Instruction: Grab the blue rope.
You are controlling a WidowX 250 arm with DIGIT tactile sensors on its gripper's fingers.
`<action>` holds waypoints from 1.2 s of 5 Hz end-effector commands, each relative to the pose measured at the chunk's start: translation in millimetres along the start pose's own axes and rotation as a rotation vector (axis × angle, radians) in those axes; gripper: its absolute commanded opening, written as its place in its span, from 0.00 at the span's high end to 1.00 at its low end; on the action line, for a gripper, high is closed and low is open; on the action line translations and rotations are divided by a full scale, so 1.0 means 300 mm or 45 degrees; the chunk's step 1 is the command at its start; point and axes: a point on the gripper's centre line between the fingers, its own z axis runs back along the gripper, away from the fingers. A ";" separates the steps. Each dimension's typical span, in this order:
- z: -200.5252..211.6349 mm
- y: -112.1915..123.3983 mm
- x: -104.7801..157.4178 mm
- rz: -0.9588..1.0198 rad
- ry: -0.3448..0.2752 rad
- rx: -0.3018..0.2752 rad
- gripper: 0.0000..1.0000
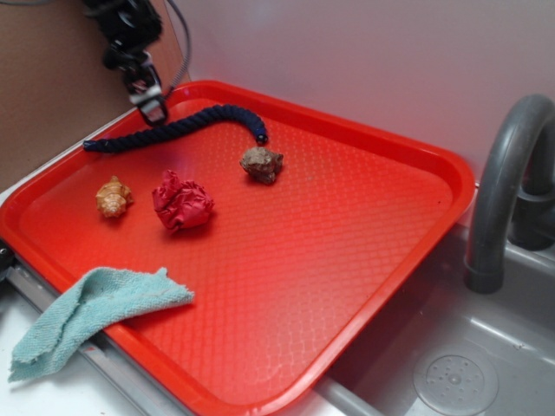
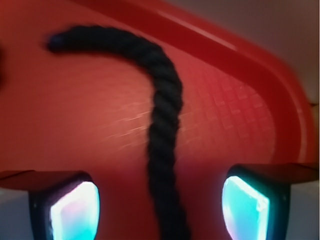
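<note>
No brand, label or writing can be read on anything in either view.

The red tray point(image 1: 364, 260) lies beside a grey sink point(image 1: 486, 364) with a grey faucet point(image 1: 503, 182), its far edge near the white wall point(image 1: 364, 52). The blue rope point(image 1: 178, 128) lies on the tray floor along the far rim, close under the raised lip. Its long axis runs roughly parallel to that rim, one bound end pointing toward the tray's left corner, the other hooking down toward a brown lump point(image 1: 262, 164). The rope lies apart from the lump, and well apart from the crumpled red object point(image 1: 182, 202) and the tan shell-like object point(image 1: 114, 198), which sit toward the middle left. The centre and right of the tray floor are bare. A light teal towel point(image 1: 87, 312) hangs over the near left rim.

The gripper point(image 2: 160, 202) hangs above the rope's middle stretch, jaws spread wide. In the wrist view the rope passes between the two fingers point(image 2: 75, 210), touching neither, then bends left away from the tray's raised edge. The gripper grasps nothing.
</note>
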 end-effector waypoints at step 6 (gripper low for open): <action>0.150 -0.171 0.070 -0.052 0.109 0.210 1.00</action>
